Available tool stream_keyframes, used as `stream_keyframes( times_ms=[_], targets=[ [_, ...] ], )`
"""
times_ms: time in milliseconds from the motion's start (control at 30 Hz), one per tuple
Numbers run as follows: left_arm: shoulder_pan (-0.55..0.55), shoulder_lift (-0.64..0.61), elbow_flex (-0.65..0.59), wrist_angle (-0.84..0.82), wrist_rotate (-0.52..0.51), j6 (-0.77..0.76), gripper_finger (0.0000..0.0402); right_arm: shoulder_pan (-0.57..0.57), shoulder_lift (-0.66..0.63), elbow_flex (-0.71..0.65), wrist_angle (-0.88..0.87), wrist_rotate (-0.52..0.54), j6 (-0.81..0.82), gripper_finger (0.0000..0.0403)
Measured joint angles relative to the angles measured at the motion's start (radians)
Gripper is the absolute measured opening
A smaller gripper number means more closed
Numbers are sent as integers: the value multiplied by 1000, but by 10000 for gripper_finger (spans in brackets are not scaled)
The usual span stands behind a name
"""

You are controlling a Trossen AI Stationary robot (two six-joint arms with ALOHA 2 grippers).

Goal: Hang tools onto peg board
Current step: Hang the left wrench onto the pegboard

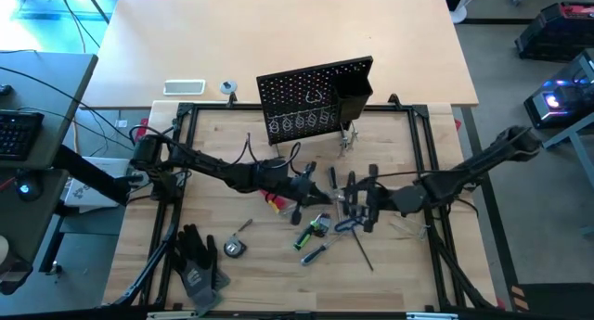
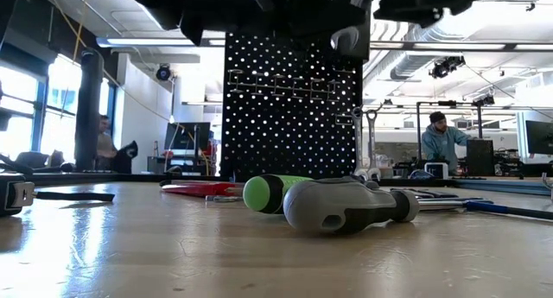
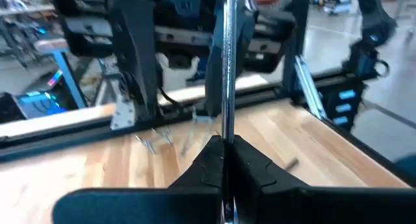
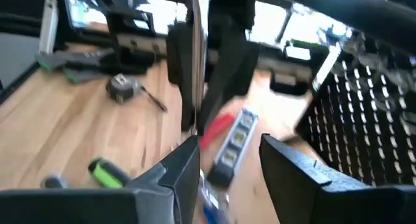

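**Left hand pinches a silver rod while the right hand stands spread beside it**

Above the middle of the wooden surface (image 1: 390, 283) the left hand (image 3: 226, 160) has its fingers pressed together on a slim silver tool (image 3: 227, 68), which rises upright from between them; what kind of tool it is cannot be told; the right hand (image 4: 229, 160) faces it from the other side, fingers spread with a clear gap, the silver shaft just beyond one fingertip and not gripped; beyond both hands stands the peg board (image 1: 314, 99), upright, with two silver wrenches (image 2: 364, 142) hanging at its edge; below the hands lie a green-handled screwdriver (image 2: 270, 193) and a grey-handled one (image 2: 346, 205), touching each other; a red-black flat tool (image 4: 231, 136) lies near the left hand; black work gloves (image 1: 197, 264) and a tape measure (image 1: 234, 247) lie well apart from the left hand
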Motion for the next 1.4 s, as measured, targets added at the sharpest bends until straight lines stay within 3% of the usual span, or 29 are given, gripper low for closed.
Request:
stream_keyframes(
  times_ms=[133, 300, 467, 600, 700, 1200, 1400],
  targets=[
    [9, 58, 0, 93, -28, -33, 0, 10, -41, -2, -138, 4, 101, 154],
    [27, 170, 0, 269, -54, -105, 0, 9, -47, -98, -45, -6, 151, 154],
    [41, 262, -2, 408, -91, -139, 0, 5, -47, -284, 305, -26, 148, 154],
    [57, 312, -1, 477, -119, -167, 0, -22, -46, -442, 690, -68, 106, 154],
    [69, 338, -1, 521, -150, -182, 0, -59, -45, -516, 847, -74, 95, 154],
    [82, 388, 124, 479, -161, -174, 0, -273, -38, -536, 898, -288, 79, 152],
    [81, 390, 148, 429, -154, -172, 0, -309, -38, -536, 898, -320, 77, 119]
  ],
)
